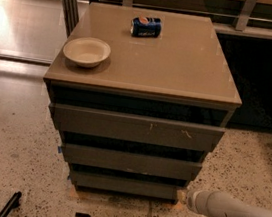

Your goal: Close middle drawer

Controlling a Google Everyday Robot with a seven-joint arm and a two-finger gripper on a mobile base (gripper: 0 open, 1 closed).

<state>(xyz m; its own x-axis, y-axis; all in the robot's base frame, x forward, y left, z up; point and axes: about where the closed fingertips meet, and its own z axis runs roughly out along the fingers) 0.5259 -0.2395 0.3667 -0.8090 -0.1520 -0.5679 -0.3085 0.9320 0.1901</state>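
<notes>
The flat grey-brown middle drawer (131,162) is best pushed squarely mid-front by the claw (189,199), grip state not discernible, below the tan counter's (181,71) front-right corner.

Speckled terrazzo floor (3,152) surrounds the grey-brown table (182,66); a brightly lit glossy floor (21,24) lies behind left. My claw (189,199) sits low, beside the table's bottom right corner.

A white bowl (87,51) and a blue soda can (146,26) lying on its side rest well apart on the cabinet top (181,71); below, the gripper (191,199) hangs low beside the bottom drawer (125,185)'s right corner, lower than the middle drawer (131,162).
</notes>
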